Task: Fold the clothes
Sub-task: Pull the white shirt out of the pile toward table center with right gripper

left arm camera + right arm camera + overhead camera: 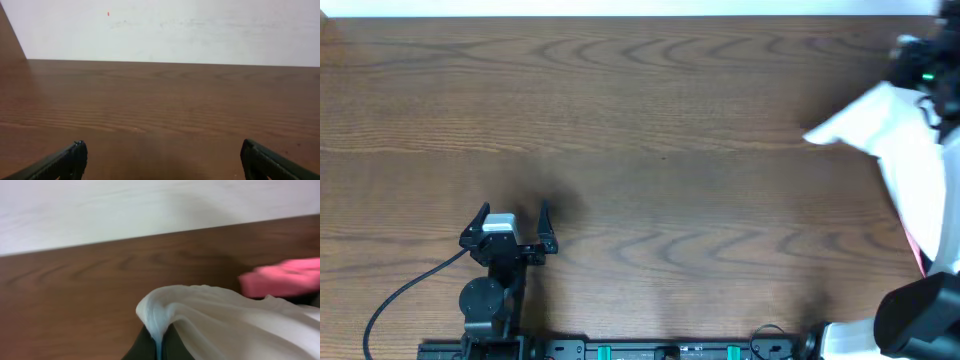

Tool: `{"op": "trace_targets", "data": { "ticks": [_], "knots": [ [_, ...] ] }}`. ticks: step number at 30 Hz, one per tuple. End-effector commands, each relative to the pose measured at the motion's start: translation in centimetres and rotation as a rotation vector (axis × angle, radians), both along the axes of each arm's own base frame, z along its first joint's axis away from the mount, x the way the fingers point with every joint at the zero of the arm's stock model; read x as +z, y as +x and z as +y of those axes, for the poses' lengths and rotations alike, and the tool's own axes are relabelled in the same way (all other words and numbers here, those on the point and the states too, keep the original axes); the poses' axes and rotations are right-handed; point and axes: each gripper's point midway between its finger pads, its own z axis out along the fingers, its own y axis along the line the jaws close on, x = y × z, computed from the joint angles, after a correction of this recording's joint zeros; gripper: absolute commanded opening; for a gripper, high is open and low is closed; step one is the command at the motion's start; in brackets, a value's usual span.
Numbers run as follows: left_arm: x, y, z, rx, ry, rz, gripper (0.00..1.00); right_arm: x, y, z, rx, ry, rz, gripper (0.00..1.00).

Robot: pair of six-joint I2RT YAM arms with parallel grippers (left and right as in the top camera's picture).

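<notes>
The clothes are a white T-shirt, bunched and lifted at the table's far right edge, with one corner pointing left. In the right wrist view a fold of the white T-shirt is pinched between the dark jaws of my right gripper, which is shut on it. The rest of the cloth drapes off to the right. My left gripper stands open near the front left, far from the shirt. In its own view, the left gripper has only bare wood between its fingers.
A pink item lies behind the shirt, and a pink strip shows at the cloth's lower edge. The wooden table ends at a white wall at the back. The right arm's base sits at the front right.
</notes>
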Motion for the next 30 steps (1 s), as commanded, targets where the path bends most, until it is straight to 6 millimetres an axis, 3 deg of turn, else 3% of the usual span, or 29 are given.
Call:
{"op": "trace_targets", "data": {
  "ticks": [1,6,10,19,30],
  "knots": [
    [-1.7,0.0,0.2,0.007,0.015,0.043,0.98,0.5,0.6,6.2,0.137,0.035,-0.005,0.01],
    [-1.7,0.0,0.2,0.007,0.015,0.043,0.98,-0.3,1.1,14.2,0.302,0.032,0.007,0.01],
    [-1.7,0.0,0.2,0.007,0.015,0.043,0.98,-2.1,1.5,20.6,0.428,0.025,0.024,0.01],
    [-1.8,0.0,0.2,0.007,0.015,0.044,0.98,-7.3,2.4,31.7,0.623,0.001,0.031,0.01],
    [-1.8,0.0,0.2,0.007,0.015,0.044,0.98,-11.0,0.1,44.7,0.860,-0.005,-0.065,0.01]
  ]
}}
